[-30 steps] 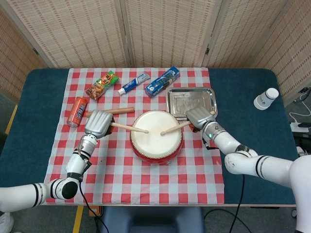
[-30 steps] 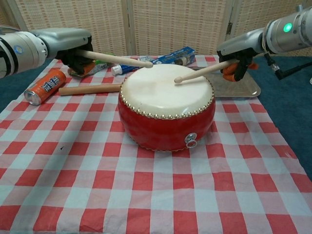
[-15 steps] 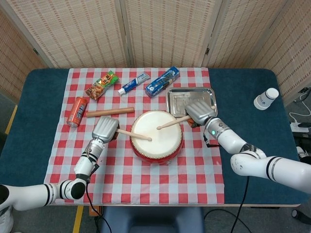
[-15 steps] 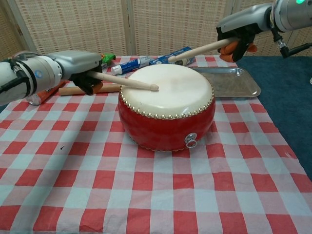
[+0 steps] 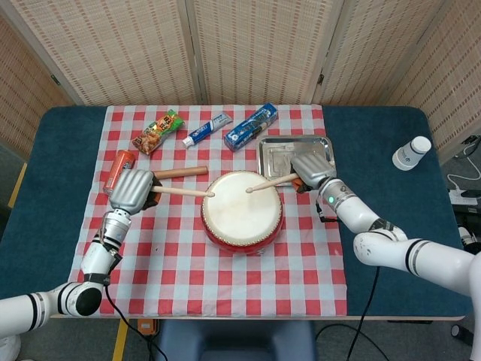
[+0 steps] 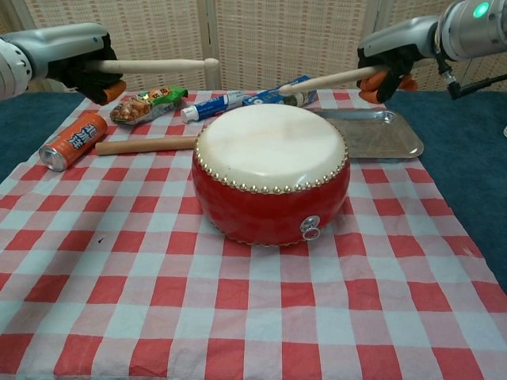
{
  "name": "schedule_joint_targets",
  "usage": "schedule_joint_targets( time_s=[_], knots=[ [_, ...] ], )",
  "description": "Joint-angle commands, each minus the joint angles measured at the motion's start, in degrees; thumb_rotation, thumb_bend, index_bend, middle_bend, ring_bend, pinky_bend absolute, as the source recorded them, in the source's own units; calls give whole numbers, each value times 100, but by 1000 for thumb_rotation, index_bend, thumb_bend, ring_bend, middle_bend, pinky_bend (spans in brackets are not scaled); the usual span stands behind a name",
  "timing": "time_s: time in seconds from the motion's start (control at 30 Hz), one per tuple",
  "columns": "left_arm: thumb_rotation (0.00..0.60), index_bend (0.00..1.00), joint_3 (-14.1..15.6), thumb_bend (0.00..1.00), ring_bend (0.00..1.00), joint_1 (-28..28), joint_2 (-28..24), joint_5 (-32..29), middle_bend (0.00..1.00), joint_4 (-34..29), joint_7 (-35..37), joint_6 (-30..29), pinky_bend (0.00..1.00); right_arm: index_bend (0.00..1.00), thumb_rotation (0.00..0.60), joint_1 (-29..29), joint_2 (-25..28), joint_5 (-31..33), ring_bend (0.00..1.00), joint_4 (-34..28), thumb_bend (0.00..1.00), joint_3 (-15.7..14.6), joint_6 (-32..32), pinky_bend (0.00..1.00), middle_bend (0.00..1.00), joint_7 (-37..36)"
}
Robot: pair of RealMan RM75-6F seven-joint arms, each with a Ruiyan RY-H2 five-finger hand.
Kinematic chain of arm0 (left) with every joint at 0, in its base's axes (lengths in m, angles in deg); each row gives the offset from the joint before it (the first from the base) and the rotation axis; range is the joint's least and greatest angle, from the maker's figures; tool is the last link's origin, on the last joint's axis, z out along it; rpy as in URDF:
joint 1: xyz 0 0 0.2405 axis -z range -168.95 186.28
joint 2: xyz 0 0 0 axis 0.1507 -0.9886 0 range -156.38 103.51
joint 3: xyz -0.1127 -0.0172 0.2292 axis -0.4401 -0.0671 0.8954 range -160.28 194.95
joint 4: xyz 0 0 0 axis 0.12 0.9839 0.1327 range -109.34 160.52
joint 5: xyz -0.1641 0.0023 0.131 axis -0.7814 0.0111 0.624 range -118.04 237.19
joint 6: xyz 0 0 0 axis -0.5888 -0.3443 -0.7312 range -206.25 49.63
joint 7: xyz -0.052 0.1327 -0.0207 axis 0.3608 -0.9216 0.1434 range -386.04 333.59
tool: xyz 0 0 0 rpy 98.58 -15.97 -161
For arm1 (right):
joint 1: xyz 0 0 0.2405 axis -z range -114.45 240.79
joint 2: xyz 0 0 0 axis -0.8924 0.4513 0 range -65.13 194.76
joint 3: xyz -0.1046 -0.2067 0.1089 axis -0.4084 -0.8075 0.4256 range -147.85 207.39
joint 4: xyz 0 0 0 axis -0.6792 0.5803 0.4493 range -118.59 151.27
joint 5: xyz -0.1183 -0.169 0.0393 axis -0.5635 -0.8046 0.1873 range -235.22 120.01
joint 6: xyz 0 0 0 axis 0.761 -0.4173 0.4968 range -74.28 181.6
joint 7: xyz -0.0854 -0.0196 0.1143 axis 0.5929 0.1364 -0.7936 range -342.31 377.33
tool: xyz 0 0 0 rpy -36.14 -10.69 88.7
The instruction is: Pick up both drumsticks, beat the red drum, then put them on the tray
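Note:
The red drum [image 5: 242,211] [image 6: 272,184] with its cream skin stands mid-cloth. My left hand [image 5: 133,191] [image 6: 83,59] grips one drumstick [image 5: 181,192] [image 6: 154,64], held level and raised, its tip just left of the drum's rim. My right hand [image 5: 313,172] [image 6: 386,63] grips the other drumstick [image 5: 271,183] [image 6: 331,77], which slants down over the drum's far right part, tip above the skin. The metal tray [image 5: 294,155] [image 6: 379,133] lies behind the drum on the right.
A wooden rolling pin [image 5: 174,173] [image 6: 146,145] and an orange can [image 5: 118,171] [image 6: 73,140] lie left of the drum. A snack bag [image 5: 158,131], toothpaste tube [image 5: 207,129] and blue box [image 5: 251,125] line the back. A white bottle [image 5: 412,153] stands far right.
My left hand has swung up and left, lifting its stick off the drum skin. The right stick has lifted away from the skin.

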Motion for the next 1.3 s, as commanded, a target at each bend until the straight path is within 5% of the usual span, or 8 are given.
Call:
schedule_joint_targets(
  time_s=[0.03, 0.37, 0.77, 0.9, 1.0, 1.13, 1.3],
  knots=[
    [600, 1000, 19, 817, 982, -53, -21, 43, 1000, 29, 56, -1, 1000, 1000, 600, 197, -4, -128, 912, 419, 1000, 116, 159, 803, 943, -273],
    [600, 1000, 96, 817, 982, -240, -114, 287, 1000, 79, 197, -30, 1000, 1000, 600, 196, -1211, 4, 879, 2421, 968, -115, 970, 802, 943, -305],
    [600, 1000, 81, 818, 982, -466, -331, 476, 1000, 22, 415, -90, 1000, 1000, 600, -3, -2697, -221, 788, 4822, 710, 169, 1783, 775, 938, -590],
    [600, 1000, 64, 817, 982, -547, -416, 521, 1000, -12, 514, -110, 1000, 999, 600, -89, -3060, -383, 686, 5486, 564, 236, 2024, 715, 852, -618],
    [600, 1000, 43, 817, 983, -581, -479, 530, 1000, -35, 584, -73, 1000, 909, 600, -146, -3284, -481, 574, 5907, 466, 321, 2196, 599, 747, -677],
    [600, 1000, 26, 817, 982, -628, -543, 572, 1000, -73, 628, -79, 1000, 666, 600, -215, -3550, -641, 403, 6377, 346, 440, 2405, 433, 581, -761],
    [600, 1000, 8, 817, 982, -666, -584, 623, 1000, -79, 672, -78, 1000, 427, 600, -259, -3792, -839, 271, 6778, 231, 572, 2531, 365, 417, -852]
  ],
)
